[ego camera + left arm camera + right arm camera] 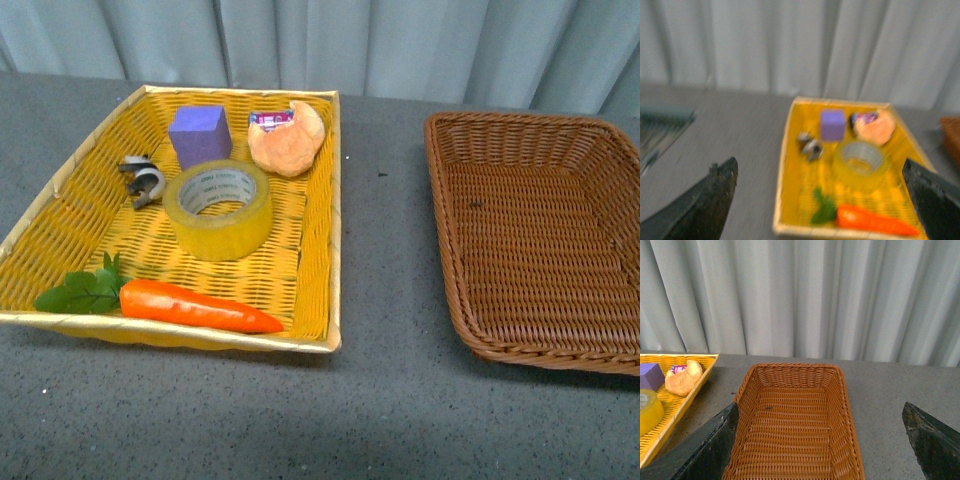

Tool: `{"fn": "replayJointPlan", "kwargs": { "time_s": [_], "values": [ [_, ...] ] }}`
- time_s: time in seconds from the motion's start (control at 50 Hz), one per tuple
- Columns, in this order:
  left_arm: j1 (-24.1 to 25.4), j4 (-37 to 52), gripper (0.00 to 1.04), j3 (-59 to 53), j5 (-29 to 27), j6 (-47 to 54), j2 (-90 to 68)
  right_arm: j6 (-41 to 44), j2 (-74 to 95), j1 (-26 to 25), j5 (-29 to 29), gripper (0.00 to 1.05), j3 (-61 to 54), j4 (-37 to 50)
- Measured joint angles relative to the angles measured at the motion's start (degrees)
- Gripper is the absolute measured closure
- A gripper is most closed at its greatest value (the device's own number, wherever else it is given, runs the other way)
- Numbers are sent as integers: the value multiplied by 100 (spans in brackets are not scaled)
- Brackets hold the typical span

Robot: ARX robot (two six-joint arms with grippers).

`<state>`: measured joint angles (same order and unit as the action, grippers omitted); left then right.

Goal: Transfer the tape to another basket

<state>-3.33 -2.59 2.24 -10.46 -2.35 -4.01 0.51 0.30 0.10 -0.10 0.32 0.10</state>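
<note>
The tape [219,207], a wide yellowish roll with a white printed core, lies flat in the middle of the bright yellow woven basket [60,180] on the left. The brown wicker basket [452,250] stands to the right with nothing in it. Neither arm shows in the front view. The left wrist view is blurred; my left gripper [820,200] is open, high above and short of the tape [860,161]. My right gripper [820,440] is open above the brown basket [847,405], with the tape's edge [649,411] at the side.
In the yellow basket lie a purple cube [201,135], a croissant [290,140] with a small packet [270,118] behind it, a grey-black curled clip [142,178] and a toy carrot [195,305] with green leaves. Grey tabletop [385,250] separates the baskets. A grey curtain hangs behind.
</note>
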Motion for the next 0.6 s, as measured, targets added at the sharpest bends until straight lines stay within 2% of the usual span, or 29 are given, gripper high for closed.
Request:
{"fn": "replayJointPlan", "kwargs": {
  "time_s": [0.04,0.08,0.18,0.26,0.4,0.6],
  "values": [
    [-168,210,6,37,-621,-72,-507,0,0,0,2,9,0,0],
    [-227,579,6,70,-813,-101,-1073,0,-7,0,7,9,0,0],
    [-203,2411,6,551,-531,-118,-3429,2,-7,-4,-2,9,0,0],
    [-203,2916,6,1064,-374,-181,-4601,0,-9,-4,0,9,0,0],
    [-223,2909,6,2094,-181,-415,-6544,0,-9,-4,2,9,0,0],
    [-393,2203,6,3467,-26,-852,-8345,0,-9,-4,0,9,0,0]
  ]
}}
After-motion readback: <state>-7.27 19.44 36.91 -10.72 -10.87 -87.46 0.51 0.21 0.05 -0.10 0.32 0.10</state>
